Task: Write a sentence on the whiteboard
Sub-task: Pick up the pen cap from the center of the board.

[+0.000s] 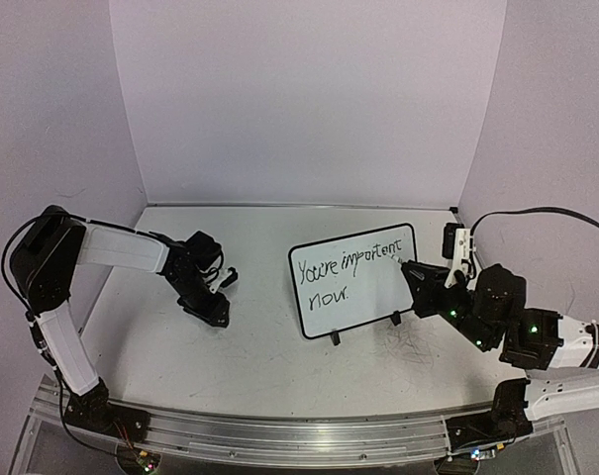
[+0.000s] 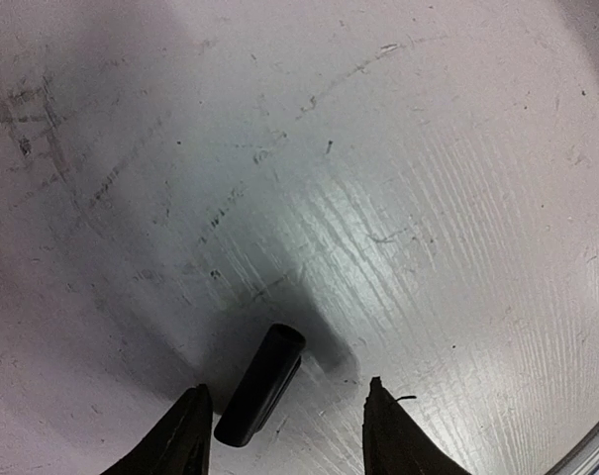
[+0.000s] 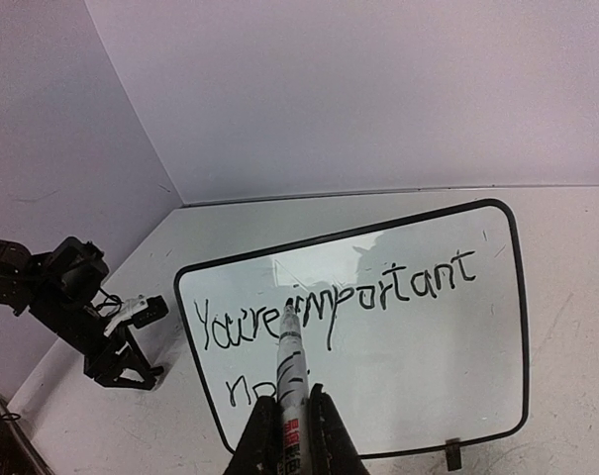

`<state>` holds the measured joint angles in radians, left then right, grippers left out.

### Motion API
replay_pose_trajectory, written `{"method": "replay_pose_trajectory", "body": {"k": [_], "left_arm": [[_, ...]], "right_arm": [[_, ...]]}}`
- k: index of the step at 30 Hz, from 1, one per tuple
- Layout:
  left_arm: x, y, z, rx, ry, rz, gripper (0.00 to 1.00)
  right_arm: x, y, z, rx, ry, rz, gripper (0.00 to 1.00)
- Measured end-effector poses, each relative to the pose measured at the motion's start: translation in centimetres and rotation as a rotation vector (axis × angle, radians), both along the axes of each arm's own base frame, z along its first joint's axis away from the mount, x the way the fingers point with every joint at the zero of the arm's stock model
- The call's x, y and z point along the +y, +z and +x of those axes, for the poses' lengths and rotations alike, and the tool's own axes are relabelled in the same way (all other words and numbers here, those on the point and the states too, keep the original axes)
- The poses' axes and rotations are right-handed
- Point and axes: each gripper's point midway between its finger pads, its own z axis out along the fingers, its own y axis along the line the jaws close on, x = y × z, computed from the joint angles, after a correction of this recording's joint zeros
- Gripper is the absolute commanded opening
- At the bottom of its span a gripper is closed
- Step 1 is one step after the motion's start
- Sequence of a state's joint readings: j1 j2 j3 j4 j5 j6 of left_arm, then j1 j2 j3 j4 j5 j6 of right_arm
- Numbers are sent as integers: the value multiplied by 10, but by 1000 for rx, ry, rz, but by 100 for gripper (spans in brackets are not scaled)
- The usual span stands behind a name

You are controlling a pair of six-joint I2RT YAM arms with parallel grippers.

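The whiteboard point(image 1: 378, 287) stands on two small black feet right of the table's middle, with "You're important now." written on it in black. It also shows in the right wrist view point(image 3: 428, 346). My right gripper point(image 1: 421, 280) is shut on a white marker point(image 3: 291, 371), whose tip points at the board's top line. My left gripper point(image 1: 208, 307) points down at the table left of the board, open. In the left wrist view a black marker cap point(image 2: 261, 384) lies on the table between the open fingertips of the left gripper point(image 2: 285, 392), closer to the left one.
Purple walls enclose the white, scuffed table point(image 1: 279, 346) at the back and both sides. A metal rail point(image 1: 279, 435) runs along the near edge. The left arm shows at the left of the right wrist view point(image 3: 91, 317).
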<state>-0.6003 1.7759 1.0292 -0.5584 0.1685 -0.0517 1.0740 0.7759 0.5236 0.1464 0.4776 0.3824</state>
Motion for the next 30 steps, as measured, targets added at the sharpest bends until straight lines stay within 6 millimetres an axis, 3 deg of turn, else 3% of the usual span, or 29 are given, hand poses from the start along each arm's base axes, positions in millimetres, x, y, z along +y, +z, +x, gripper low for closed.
{"method": "replay_pose_trajectory", "body": {"k": [11,17,23,27,30], "left_arm": [[3,-3,-2,-59,21,95,24],[3,-5,-3,-103,6,158,2],[2,0,3,-147,10,176,0],[-1,19,2,-190,5,147,0],[-9,58,-3,-275,-21,72,0]], "right_arm": [[4,4,1,-9,6,7,0],[7,1,2,-4,10,-3,0],[12,-5,2,2,28,-31,0],[17,-8,1,0,57,-85,0],[21,-2,-2,-9,90,-109,0]]}}
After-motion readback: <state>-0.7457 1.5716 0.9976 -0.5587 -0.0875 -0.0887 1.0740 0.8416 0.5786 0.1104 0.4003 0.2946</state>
